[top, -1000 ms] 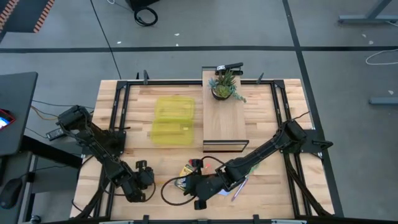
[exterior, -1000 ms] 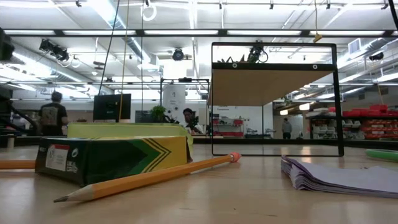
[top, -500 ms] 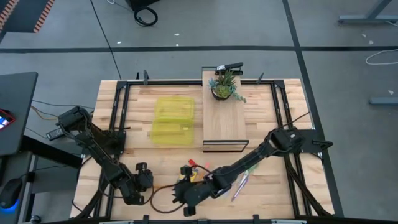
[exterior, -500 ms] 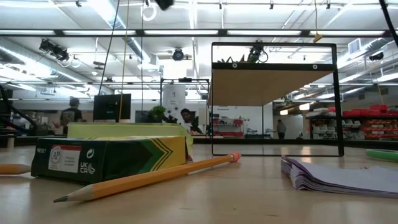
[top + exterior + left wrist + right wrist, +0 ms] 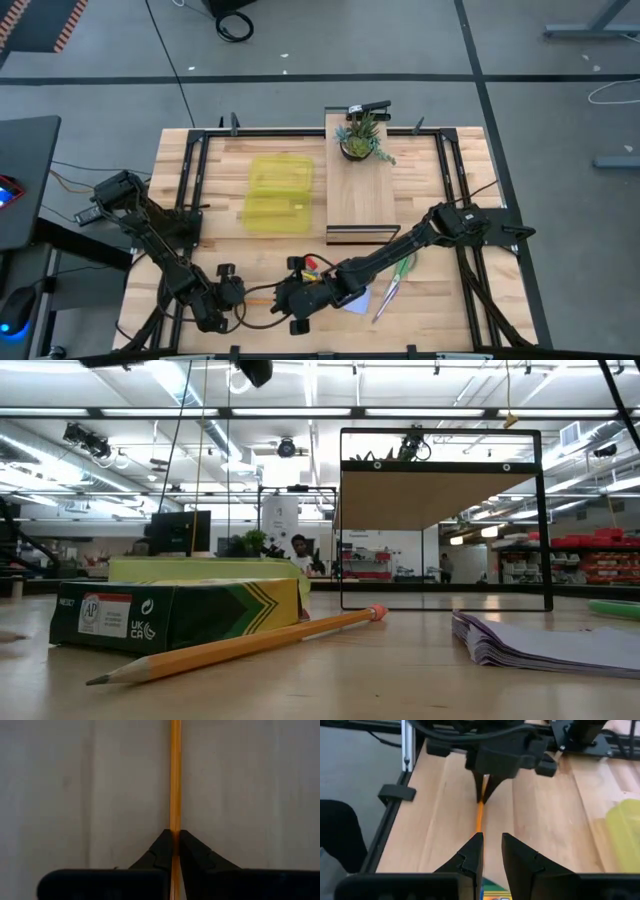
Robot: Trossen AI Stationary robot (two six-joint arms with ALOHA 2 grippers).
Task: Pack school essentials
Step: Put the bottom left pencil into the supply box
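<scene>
My left gripper (image 5: pixel 228 296) is near the table's near-left corner, shut on an orange pencil (image 5: pixel 262 296). My right gripper (image 5: pixel 286 300) is open just right of it, its fingers (image 5: pixel 472 851) at that pencil's (image 5: pixel 479 817) free end; whether they touch it I cannot tell. The crayon box (image 5: pixel 180 615) lies flat on the table under my right arm, and the second pencil (image 5: pixel 240 645) lies in front of it. The light blue pad (image 5: pixel 356 299) and the green-handled scissors (image 5: pixel 393 283) lie flat, right of my right gripper. My left gripper pinches the orange pencil's shaft (image 5: pixel 175 822) between its two fingertips (image 5: pixel 482 795). It comes from above, pointing down. The pencil runs out past the fingertips toward my right gripper. Whether the pencil rests on the table I cannot tell.
A translucent yellow case (image 5: pixel 278 193) lies at the middle-left of the table. A wooden shelf in a black frame (image 5: pixel 360 195) stands at the far centre with a potted plant (image 5: pixel 362 140) on it. Black rails (image 5: pixel 195 170) border the table.
My right gripper has moved along the near edge toward the table's left, up to my left gripper and the pencil. The pad it covered now shows. The crayon box has turned slightly on the table. The pencil at the low view's left edge has mostly gone from sight.
</scene>
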